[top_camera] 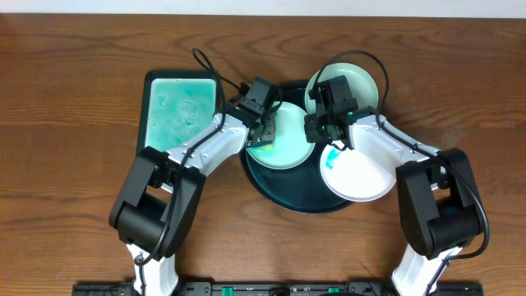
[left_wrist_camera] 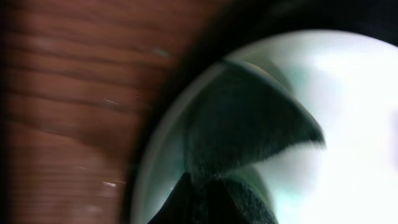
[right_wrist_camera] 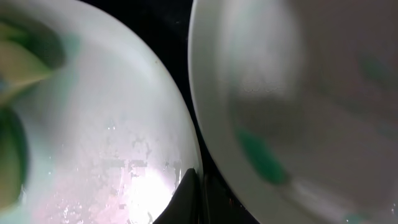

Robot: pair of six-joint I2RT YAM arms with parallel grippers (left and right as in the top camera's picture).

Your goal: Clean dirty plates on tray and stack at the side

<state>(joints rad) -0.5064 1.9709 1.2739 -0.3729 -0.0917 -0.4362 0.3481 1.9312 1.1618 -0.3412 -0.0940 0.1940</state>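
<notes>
Standing here, I see the left gripper [top_camera: 265, 131] low on the left plate [top_camera: 292, 136], with a dark fuzzy wedge [left_wrist_camera: 249, 130] pressed flat on the white. It looks like a scrubbing pad, but the jaws are lost in blur and I cannot tell whether they pinch it. The right gripper [top_camera: 331, 130] sits at that plate's other rim. Two dark fingertips show there, but I cannot tell its grip either.

All three plates are on the round tray [top_camera: 288, 187]. The far plate [top_camera: 362, 82] and the near plate [top_camera: 362, 177] hang over its edge, and none is stacked on the bare tabletop [top_camera: 468, 90] to the right.

A hard scrub could skate the left plate into its close neighbours if the rim is not held firmly. The near plate, smeared teal and overhanging, could tip off if it is nudged. The two wrists are close together and might clash.

The rectangular tray [top_camera: 147, 107] of teal liquid lies just beside the left forearm, so a wide swing could slop it. Black cables [top_camera: 371, 64] loop over the far plate.
</notes>
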